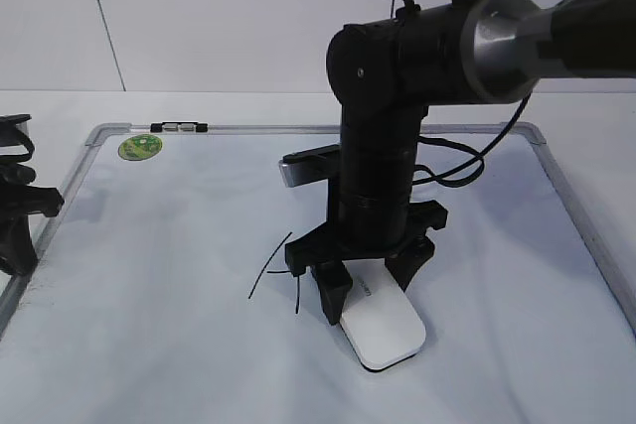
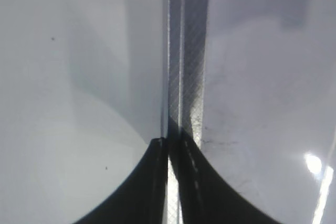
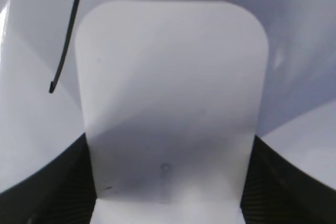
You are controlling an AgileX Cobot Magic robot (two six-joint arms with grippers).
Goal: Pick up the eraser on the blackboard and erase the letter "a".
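- Spreading under us in every direction, the blackboard (image 1: pixel 179 315) carries everything; our right gripper (image 1: pixel 370 290) stands near its middle, our left gripper (image 2: pixel 169 150) pinched narrow on its left frame edge, well apart.
- We have the eraser (image 1: pixel 386 329) between the right gripper's wide-set jaws, both fingers (image 3: pixel 58 182) against its long sides, long axis running straight out ahead of the wrist.
- Black strokes (image 1: pixel 268 267) lie just to the gripper's left; they are the letter "a".
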